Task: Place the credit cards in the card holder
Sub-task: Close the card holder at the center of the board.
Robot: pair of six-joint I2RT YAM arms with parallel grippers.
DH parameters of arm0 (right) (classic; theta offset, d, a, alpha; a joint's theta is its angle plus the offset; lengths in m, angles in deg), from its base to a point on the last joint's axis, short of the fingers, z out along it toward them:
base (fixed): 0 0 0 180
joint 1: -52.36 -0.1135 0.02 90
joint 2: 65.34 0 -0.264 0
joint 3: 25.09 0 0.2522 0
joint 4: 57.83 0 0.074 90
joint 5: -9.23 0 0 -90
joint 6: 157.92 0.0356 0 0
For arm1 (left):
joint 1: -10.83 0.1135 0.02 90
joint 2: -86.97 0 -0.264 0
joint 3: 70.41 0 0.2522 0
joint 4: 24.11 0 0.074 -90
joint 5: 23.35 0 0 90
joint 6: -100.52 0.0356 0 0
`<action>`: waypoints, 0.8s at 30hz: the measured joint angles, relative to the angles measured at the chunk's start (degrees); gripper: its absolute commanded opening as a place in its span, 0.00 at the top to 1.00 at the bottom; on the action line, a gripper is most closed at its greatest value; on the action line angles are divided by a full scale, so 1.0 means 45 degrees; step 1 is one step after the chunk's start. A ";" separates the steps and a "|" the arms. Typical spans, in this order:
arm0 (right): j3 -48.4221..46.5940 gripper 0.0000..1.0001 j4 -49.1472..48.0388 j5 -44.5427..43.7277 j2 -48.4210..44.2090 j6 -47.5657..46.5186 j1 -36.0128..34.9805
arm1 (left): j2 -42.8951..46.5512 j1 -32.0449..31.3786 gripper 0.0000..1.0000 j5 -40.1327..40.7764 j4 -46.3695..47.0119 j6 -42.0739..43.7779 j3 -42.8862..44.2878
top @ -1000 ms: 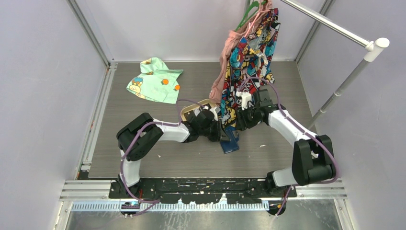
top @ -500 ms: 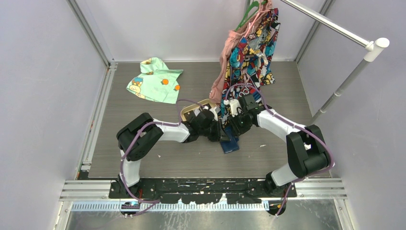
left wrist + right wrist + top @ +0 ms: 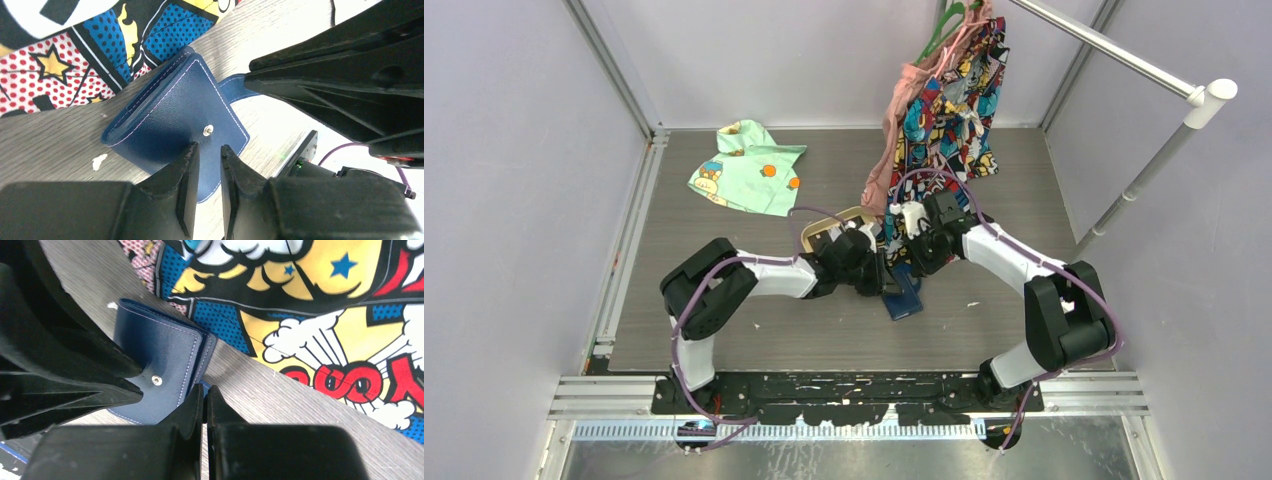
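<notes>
Navy wallet [image 3: 170, 115] folded on tabletop [image 3: 50, 145]; my left pincer [image 3: 207, 149] slightly open over it, right pincer [image 3: 205, 390] closed at its edge.

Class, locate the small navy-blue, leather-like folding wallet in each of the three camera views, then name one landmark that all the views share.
Top external: the navy-blue folding wallet lies just right of and below the picture's centre.
Left wrist: the wallet fills the middle, slightly left.
Right wrist: the wallet sits left of centre.
Shared landmark: the hanging comic-print garment, next to the wallet in every view.
</notes>
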 measured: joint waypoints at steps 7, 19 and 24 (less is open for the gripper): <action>-0.0928 0.99 -0.0073 0.1156 0.0641 -0.0661 -0.0282 | 0.0597 0.0068 0.78 0.0413 -0.0500 0.0073 -0.0408; -0.1088 0.86 -0.0253 0.2016 0.1360 -0.1103 -0.1137 | 0.1705 0.0491 0.85 0.1044 -0.1545 0.0432 -0.1049; -0.1088 0.77 -0.0262 0.2181 0.1360 -0.0957 -0.0889 | 0.1632 0.0670 0.90 0.1039 -0.1574 0.0549 -0.1025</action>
